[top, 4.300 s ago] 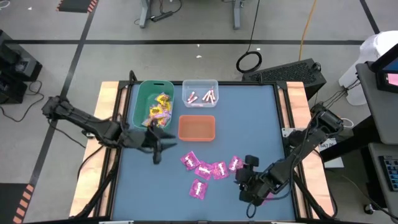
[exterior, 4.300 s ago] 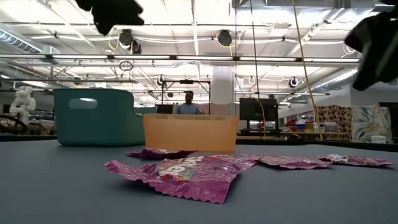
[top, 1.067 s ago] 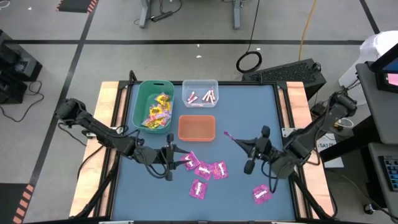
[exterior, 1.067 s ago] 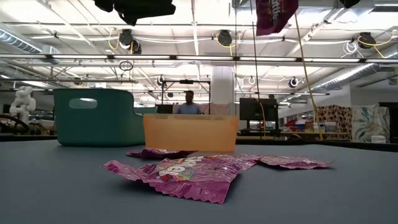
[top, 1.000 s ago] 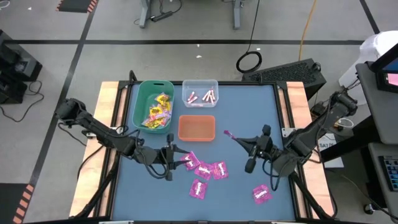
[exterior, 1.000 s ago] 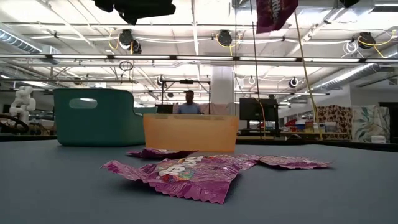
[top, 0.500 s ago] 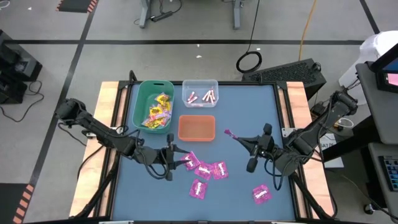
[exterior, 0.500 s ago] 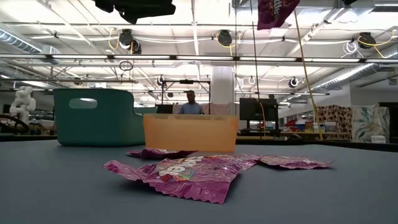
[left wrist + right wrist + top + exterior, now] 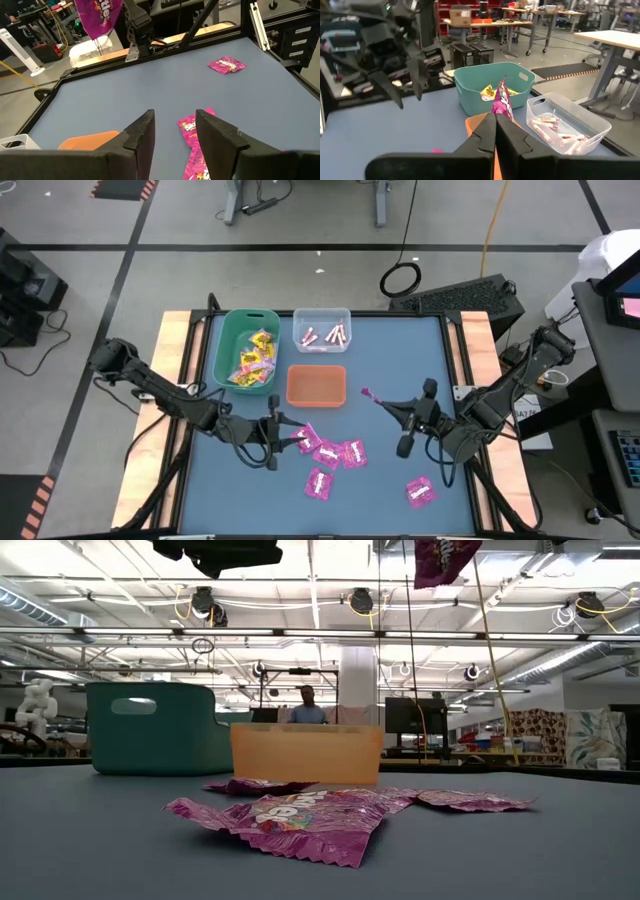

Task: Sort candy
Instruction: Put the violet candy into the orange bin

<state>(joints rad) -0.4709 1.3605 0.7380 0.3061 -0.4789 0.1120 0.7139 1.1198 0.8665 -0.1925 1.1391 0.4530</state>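
Magenta packet [image 9: 502, 103] hangs pinched in the right gripper's [image 9: 374, 398] pressed fingers, above the counter [image 9: 400, 350] beside the orange bin [image 9: 316, 385]. Left gripper [image 9: 274, 430], fingers spread and holding nothing, sits beside loose magenta packets [image 9: 328, 453].

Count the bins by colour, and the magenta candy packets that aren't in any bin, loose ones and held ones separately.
Green bin: 1
Clear bin: 1
Orange bin: 1
Loose magenta packets: 5
Magenta packet held in the right gripper: 1
Total: 9 (3 bins, 6 packets)
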